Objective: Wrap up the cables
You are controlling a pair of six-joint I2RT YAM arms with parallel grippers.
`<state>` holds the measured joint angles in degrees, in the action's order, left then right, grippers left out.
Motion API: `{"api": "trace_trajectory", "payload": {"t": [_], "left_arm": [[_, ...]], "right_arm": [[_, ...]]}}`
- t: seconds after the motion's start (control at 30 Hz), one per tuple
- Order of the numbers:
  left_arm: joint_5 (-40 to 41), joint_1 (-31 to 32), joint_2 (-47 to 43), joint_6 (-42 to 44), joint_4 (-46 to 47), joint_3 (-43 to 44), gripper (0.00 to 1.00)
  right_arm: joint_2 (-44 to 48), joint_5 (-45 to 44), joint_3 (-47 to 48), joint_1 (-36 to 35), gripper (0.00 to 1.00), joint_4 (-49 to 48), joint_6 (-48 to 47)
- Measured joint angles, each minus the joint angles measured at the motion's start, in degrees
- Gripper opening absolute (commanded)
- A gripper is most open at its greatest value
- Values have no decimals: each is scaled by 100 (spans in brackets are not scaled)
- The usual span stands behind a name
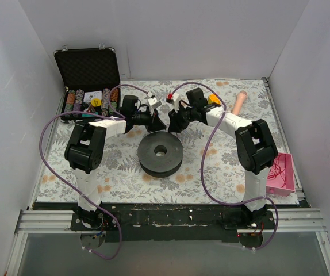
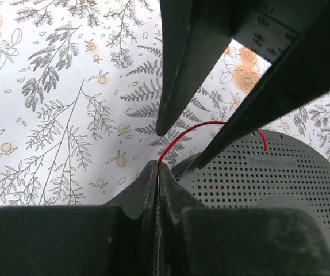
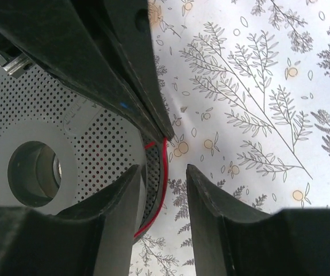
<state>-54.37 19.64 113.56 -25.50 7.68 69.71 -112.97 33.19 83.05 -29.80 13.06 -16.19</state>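
Cable (image 2: 176,140) end disappears between the left hand's (image 2: 158,168) closed fingers.

Single cable (image 2: 205,123): thin red strand, arced over the perforated spool (image 2: 280,190) rim.
Other cables (image 1: 276,169): red tangle, lay in pink tray (image 1: 286,185).

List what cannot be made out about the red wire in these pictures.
Left wrist: a finger of the right gripper hides part of the red wire.
Right wrist: its lower end goes behind that gripper's own finger; whether it is wound on the spool is unclear.
Top external: the wire above the spool is too thin to see; the strands in the pink tray are too small to count.
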Motion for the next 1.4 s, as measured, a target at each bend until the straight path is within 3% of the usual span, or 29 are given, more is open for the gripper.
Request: {"api": "trace_trajectory", "payload": {"t": [0.13,0.23,0.37,0.63,0.83,1.2,1.27,1.4], "left_arm": [[92,-2,-42,13,13,-42,0],[116,-2,-107,0,28,-76,0],[125,-2,-164,-4,68,-79,0],[136,-2,-179,4,105,-142,0],[146,-2,-181,13,98,-144,0],[146,-2,-184,22,96,-144,0],[146,-2,-184,26,94,-144,0],[146,-2,-184,39,94,-144,0]], "right_arm": [[0,168,-39,219,57,-59,332],[50,437,-313,544,78,-391,861],[345,549,-1010,942,78,-785,1657],[1176,450,-1971,627,65,-1882,2997],[1064,457,-1998,649,27,-2181,3432],[717,470,-1891,656,39,-2334,3755],[616,470,-1888,654,34,-2269,3788],[577,487,-1888,654,12,-2223,3845]]}}
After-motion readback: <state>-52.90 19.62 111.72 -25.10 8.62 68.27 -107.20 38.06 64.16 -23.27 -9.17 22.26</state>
